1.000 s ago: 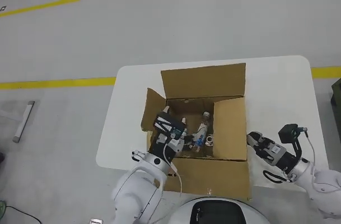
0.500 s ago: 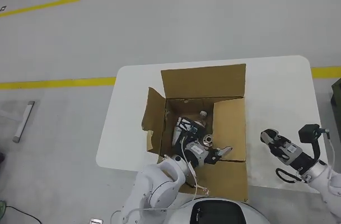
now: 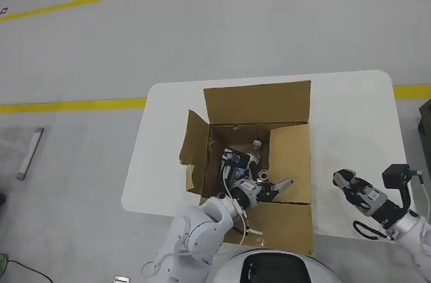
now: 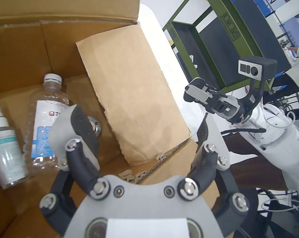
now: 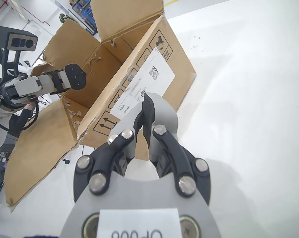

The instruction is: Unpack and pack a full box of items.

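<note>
An open cardboard box [image 3: 257, 106] stands mid-table with its flaps spread. Inside lie a clear plastic bottle [image 4: 44, 115] with a white cap, a white spray bottle [image 4: 3, 147] and a small metal piece [image 4: 94, 125]. My left gripper [image 3: 275, 182] is inside the box near its front wall, open and holding nothing, and faces the inward-folded right flap [image 4: 132, 95]. One of its fingers [image 4: 76, 125] hangs over the clear bottle. My right gripper [image 3: 344, 178] is shut and empty above the bare table, right of the box wall [image 5: 149, 75].
The white table [image 3: 357, 120] has free room to the right and left of the box. A green metal cart [image 4: 213, 38] stands off the table's right edge. The box's near flap [image 5: 38, 144] hangs out over the table front.
My left gripper swung from the box's left side to its front, turning to face the right flap. My right gripper drew back to the right, away from the box.
</note>
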Controlling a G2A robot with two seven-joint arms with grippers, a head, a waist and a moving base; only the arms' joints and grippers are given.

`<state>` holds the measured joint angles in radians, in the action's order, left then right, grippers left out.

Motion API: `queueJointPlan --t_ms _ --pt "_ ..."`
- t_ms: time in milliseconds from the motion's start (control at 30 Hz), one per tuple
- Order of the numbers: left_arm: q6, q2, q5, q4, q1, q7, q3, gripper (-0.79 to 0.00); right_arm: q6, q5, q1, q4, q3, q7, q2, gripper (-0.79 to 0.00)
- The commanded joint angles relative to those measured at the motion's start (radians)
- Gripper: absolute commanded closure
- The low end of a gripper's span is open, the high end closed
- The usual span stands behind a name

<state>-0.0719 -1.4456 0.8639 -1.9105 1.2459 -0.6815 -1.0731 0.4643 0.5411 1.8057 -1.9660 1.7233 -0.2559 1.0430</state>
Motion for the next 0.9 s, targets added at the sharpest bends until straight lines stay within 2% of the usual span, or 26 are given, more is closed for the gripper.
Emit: queueJointPlan --t_ms 0,267,467,633,867 --pt "0.033 -0.005 -0.042 0.029 -0.014 0.021 0.013 -0.785 0.0 0.002 -0.002 0.0 -0.003 -0.001 0.001 0.0" --pt "0.144 -0.023 -0.123 0.159 -0.088 0.047 0.046 -0.785 0.002 0.003 -0.01 0.003 -0.023 -0.016 0.003 0.0" --pt "0.168 -0.029 -0.198 0.204 -0.116 0.028 0.055 -0.785 0.005 0.0 -0.025 0.011 -0.058 -0.033 0.005 0.0" --pt "0.174 -0.031 -0.252 0.207 -0.122 0.009 0.066 -0.785 0.003 0.009 -0.044 0.019 -0.086 -0.046 0.007 0.0" --pt "0.153 -0.03 -0.35 0.163 -0.11 -0.016 0.06 -0.785 -0.013 0.006 -0.058 0.026 -0.088 -0.028 0.01 -0.003"
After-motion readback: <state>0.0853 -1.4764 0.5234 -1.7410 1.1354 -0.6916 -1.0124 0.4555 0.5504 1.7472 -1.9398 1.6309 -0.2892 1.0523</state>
